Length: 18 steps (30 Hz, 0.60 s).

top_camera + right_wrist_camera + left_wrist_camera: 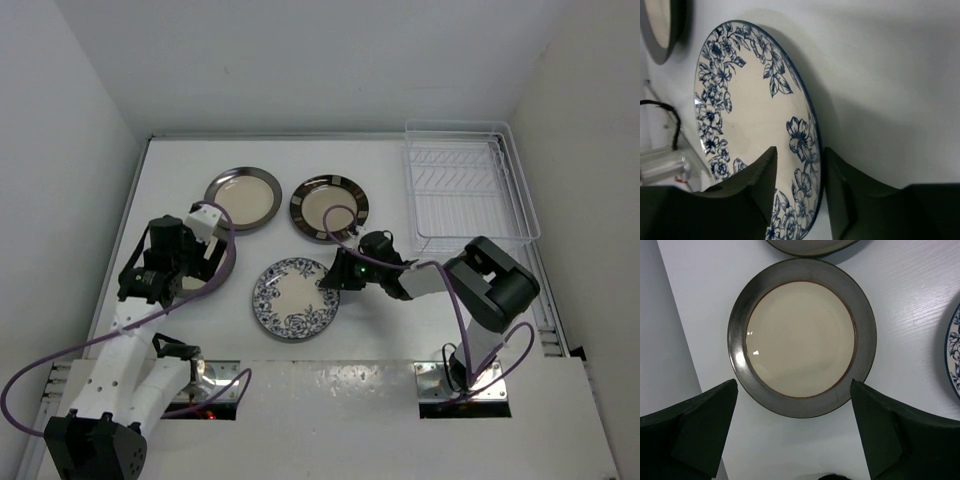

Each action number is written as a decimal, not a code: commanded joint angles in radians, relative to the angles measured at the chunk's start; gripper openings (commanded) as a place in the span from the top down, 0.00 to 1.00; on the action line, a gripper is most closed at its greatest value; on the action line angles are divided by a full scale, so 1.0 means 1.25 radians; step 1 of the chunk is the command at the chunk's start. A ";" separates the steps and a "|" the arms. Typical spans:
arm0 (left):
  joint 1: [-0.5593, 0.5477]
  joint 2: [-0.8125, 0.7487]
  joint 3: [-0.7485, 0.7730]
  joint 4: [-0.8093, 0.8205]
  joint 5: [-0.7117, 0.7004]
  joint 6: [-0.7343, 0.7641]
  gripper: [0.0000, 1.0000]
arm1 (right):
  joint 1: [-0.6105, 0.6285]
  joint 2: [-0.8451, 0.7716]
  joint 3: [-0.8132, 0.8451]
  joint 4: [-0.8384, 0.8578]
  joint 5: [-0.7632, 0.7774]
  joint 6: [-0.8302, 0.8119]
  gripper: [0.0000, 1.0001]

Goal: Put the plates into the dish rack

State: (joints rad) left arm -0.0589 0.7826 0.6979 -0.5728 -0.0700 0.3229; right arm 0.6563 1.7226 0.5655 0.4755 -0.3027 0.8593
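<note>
Glazed ceramic, probably stiff, slick and chippable: the round white plate with blue floral pattern [740, 115] is best pinched at its rim.
It lies flat on the white table [380, 165], well apart from the white wire dish rack [465, 190]. The right gripper [800, 150] straddles its rim, whether clamped yet I cannot tell. The left gripper [793, 385] hangs spread wide over the dark-rimmed cream plate [800, 340].

White table [180, 180] w/ 4 plates [243, 197], dish rack [460, 180].
</note>
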 commanded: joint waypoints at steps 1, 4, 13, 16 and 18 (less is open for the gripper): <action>0.009 0.000 0.006 0.027 0.014 -0.010 0.00 | 0.005 0.063 -0.050 0.076 -0.079 0.040 0.59; 0.009 0.008 0.014 0.027 0.014 -0.010 0.00 | -0.010 0.062 -0.049 0.054 -0.082 0.034 0.88; 0.009 0.032 0.048 0.027 0.029 -0.025 0.00 | -0.044 -0.234 0.197 -0.377 0.010 -0.256 1.00; 0.009 0.049 0.076 0.027 0.029 -0.025 0.00 | -0.077 -0.327 0.360 -0.494 0.098 -0.350 1.00; 0.009 0.059 0.083 0.027 0.029 -0.025 0.00 | -0.103 -0.348 0.428 -0.526 0.129 -0.404 1.00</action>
State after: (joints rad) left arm -0.0578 0.8482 0.7464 -0.5697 -0.0475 0.3050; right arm 0.5808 1.3968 0.9142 -0.1505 -0.2268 0.4988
